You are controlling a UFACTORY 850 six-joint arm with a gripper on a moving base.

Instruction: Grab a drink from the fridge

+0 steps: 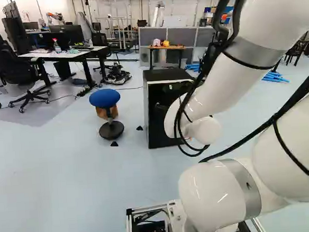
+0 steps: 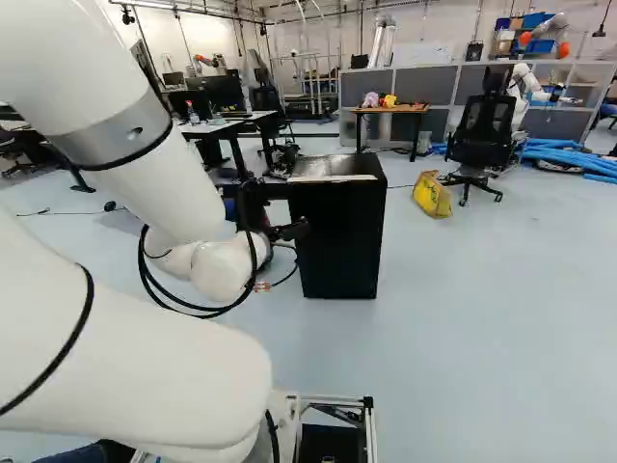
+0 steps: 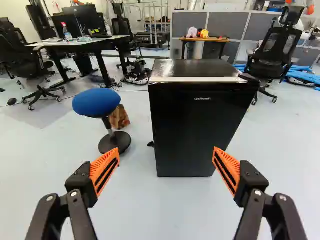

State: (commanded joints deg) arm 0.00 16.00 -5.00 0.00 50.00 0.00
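Fridge (image 2: 339,241) is seen near the centre of the right base view, ahead of the end effector (image 2: 297,230), whose fingers are spread wide. In the left base view it is partly blocked by the arm (image 1: 237,81); left of it a blue stool (image 1: 104,98) is seen, and toys are borne by the bench (image 1: 172,47) at upper centre.

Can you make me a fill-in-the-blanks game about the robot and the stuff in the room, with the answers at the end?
The mini fridge is coloured ____.
Near it is a stool with a round ____ seat.
The gripper has two fingers with ____ pads.
Those fingers stand wide apart, so the gripper is not shut but ____.

Missing words: black; blue; orange; open.
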